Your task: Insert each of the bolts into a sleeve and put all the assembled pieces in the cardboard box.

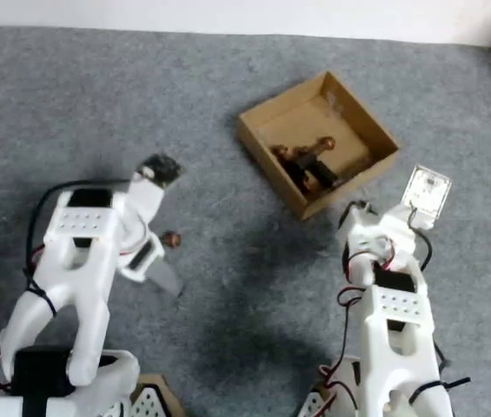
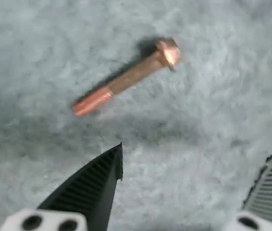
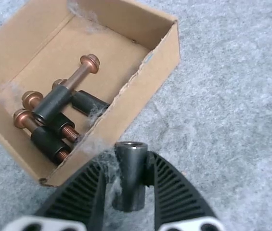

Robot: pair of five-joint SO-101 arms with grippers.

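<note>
Right gripper [image 3: 126, 178] first: its two ribbed black fingers [image 3: 85, 192] are closed on one dark sleeve [image 3: 131, 168], held upright with the open threaded bore facing up, a wisp of grey fluff clinging to it. Just beyond those fingertips sits the one cardboard box [image 3: 162, 62], its near wall close to the sleeve but not touching it. Inside the box lie the assembled pieces [image 3: 54, 108], copper bolts pushed through dark sleeves and piled against one another. I count four copper heads in there and at least three sleeves. They overlap too much for a firmer tally. Over to the left gripper [image 2: 196, 154]: its fingers [image 2: 97, 185] are spread wide with nothing between them, hovering above the grey mat [image 2: 39, 38]. One loose copper bolt [image 2: 126, 79] lies flat on that mat ahead of the fingertips, apart from both of them. Its hex head is at one end and its bare threaded tip at the other, and there is no sleeve on it. From the high camera, that bolt lies just beside the left arm's tip, well apart from the box. The box stands at an angle farther up the mat, nearer the right arm, whose gripper is near the box's closest corner. That makes two arms, one held sleeve, one loose bolt, one box.
</note>
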